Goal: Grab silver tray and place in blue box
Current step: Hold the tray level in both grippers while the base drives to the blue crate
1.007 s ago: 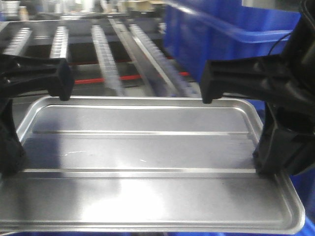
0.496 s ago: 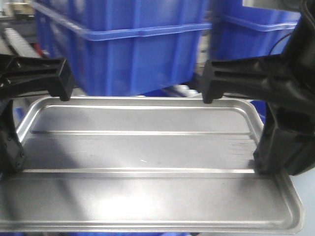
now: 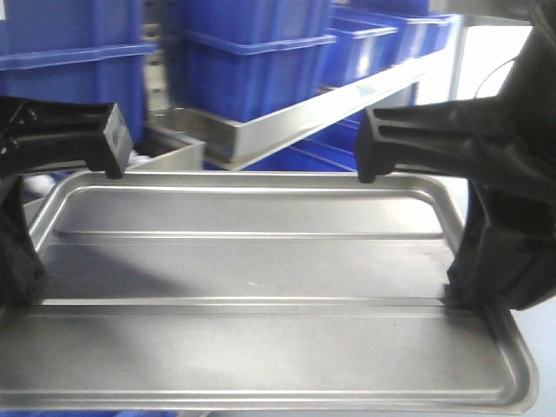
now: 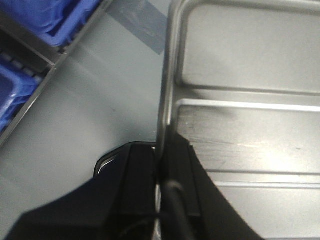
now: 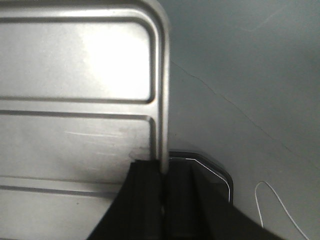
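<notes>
The black left gripper (image 4: 161,152) clamps the raised side rim of the shallow shiny silver metal tray (image 4: 250,100), one finger on each side. Two ribs cross the tray's base. Below lies a grey floor (image 4: 90,110), with blue plastic bins (image 4: 45,20) at the upper left.

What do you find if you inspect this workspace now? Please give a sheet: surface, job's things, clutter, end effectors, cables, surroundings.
Surface: smooth grey floor under the tray, with a strip of tape.
Job's things: shallow shiny silver metal tray with two ribs, held above the floor, empty; large blue plastic crates behind it, the tray in none.
Clutter: nothing seen.
End effectors: left end effector shut on the tray's left rim; right end effector shut on its right rim.
Cables: thin white cable lying on the floor.
Surroundings: shiny metal frame beside the crates; more blue bins low on the left.
</notes>
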You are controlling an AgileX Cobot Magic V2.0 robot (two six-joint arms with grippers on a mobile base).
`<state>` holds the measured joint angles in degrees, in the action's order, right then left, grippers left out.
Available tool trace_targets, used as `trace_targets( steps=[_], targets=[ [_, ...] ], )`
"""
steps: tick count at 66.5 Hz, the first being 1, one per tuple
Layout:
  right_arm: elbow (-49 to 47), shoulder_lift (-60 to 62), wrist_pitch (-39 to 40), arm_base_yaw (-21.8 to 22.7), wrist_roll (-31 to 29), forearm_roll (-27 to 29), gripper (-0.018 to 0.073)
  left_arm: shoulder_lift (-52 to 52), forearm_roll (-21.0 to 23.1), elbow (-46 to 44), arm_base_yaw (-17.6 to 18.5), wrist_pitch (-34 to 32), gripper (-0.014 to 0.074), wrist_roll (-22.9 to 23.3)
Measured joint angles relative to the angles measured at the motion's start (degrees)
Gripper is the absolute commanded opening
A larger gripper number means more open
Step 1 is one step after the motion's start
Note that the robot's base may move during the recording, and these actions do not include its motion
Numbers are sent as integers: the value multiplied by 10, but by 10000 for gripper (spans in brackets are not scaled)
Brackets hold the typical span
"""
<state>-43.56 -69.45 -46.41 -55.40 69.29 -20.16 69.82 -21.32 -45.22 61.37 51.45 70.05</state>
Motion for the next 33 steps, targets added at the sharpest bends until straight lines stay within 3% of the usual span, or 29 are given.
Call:
trace_targets(
  steps=[33],
  targets=[
    [0, 0, 0, 0, 0, 0, 53, 0, 0, 0, 0, 0, -15, 0]
  ],
)
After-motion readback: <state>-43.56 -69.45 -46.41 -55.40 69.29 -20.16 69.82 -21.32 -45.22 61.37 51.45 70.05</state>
